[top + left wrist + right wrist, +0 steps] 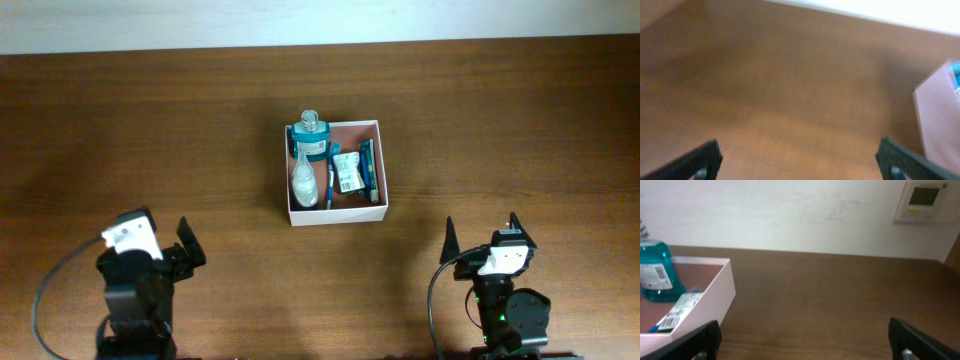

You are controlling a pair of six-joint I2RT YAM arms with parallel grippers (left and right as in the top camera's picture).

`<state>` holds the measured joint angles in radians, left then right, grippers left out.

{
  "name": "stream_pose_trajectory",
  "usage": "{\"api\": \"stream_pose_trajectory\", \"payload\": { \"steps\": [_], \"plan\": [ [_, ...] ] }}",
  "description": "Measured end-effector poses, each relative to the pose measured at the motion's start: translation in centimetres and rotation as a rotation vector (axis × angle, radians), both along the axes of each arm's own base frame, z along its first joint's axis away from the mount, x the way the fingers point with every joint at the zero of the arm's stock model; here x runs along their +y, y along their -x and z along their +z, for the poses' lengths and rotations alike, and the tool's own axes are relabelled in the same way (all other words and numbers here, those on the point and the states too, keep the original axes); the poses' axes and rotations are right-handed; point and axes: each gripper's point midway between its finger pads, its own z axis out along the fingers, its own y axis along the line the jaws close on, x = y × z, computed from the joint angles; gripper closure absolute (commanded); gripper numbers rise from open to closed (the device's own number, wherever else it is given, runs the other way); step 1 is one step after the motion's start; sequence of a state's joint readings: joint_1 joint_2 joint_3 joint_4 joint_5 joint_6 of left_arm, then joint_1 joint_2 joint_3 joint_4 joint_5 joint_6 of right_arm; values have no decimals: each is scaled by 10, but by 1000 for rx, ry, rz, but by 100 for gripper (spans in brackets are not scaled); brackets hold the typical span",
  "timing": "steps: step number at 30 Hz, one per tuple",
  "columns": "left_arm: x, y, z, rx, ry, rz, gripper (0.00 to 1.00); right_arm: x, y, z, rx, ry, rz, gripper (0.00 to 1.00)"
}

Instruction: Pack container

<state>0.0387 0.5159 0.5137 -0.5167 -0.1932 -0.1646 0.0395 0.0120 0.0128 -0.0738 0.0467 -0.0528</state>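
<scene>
Overhead view: square, shallow white-walled container point(335, 214), full of toiletries point(346, 174), sits toward 12 o'clock on brown wooden counter point(500, 120); left claw point(797, 150) at 7 and right claw point(805, 327) at 5 o'clock gape empty, packing seemingly complete.

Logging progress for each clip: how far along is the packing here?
Packing looks done or close: the container holds a teal bottle, a pale bottle and flat packets, and I see no loose items outside it. Nothing in hand: left gripper and right gripper are both open, empty and well clear of it. Nothing visible is left to pack.
</scene>
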Motion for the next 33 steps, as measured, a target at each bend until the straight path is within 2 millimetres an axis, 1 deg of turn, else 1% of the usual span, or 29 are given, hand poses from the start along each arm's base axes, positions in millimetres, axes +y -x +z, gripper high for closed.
{"api": "stream_pose_trajectory", "payload": {
  "steps": [2, 3, 4, 6, 13, 19, 22, 25, 28, 33],
  "plan": [
    [-6, -12, 1, -143, 8, -35, 0, 0, 0, 0, 0, 1, 0, 1],
    [-7, -13, 1, -170, 10, -43, 0, 0, 0, 0, 0, 0, 0, 1],
    [-11, -17, 6, -254, 13, -62, 0, 0, 0, 0, 0, 1, 0, 1],
    [-16, -16, 3, -318, 19, -90, 0, 0, 0, 0, -1, 0, 0, 1],
    [-23, -9, -21, -342, 18, -133, 0, 0, 0, 0, -1, 0, 0, 1],
    [-23, -6, -32, -353, -24, -151, 0, 0, 0, 0, -1, 0, 0, 1],
    [-24, -4, -46, -333, -47, -165, 0, 0, 0, 0, -1, 1, 0, 1],
    [-30, -3, -38, -359, -122, -212, 0, 0, 0, 0, -1, 0, 0, 1],
    [-42, -2, -27, -396, -223, -292, 0, 0, 0, 0, -1, 2, 1, 1],
    [-48, -1, -25, -397, -272, -333, 0, 0, 0, 0, -1, 3, 0, 1]
  ]
}}
